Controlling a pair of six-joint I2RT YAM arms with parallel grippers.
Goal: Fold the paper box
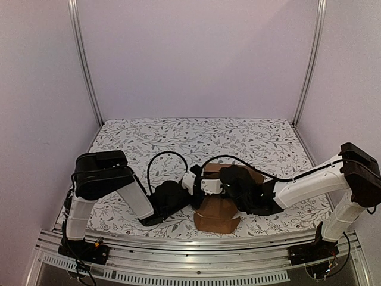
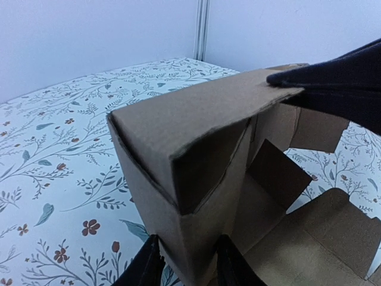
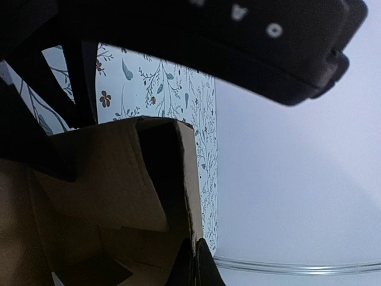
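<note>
Top external view, left to right: your left gripper (image 1: 189, 201) reaches in low from the left to the paper box (image 1: 217, 219), which sits near the middle of the floral table (image 1: 149, 140), close to its near edge. Left wrist view shows why. The two fingers (image 2: 146, 269) straddle the bottom corner of the raised wall of the box (image 2: 196, 125), with cardboard between them and touching both. I read that as pinched on the corner, an anchor so the sheet doesn't slide or spin while the other arm works.

Box is only part folded. One wall stands upright, a top panel is bent over it, and a side flap is tucked under at a slant, not yet square. Its hollow side opens to the right in the left wrist view, where loose flaps lie flat on the cloth.

From above, its long axis runs near to far. The raised bulk is at the far end, and a flat strip pokes out beyond the grippers on the near side.

Your right gripper (image 1: 225, 199) comes in from the right. In its own view the fingertips (image 3: 186, 268) look pressed together on the edge of the top panel (image 3: 107, 179). Probably it is holding that panel up, or bending it inward.
</note>
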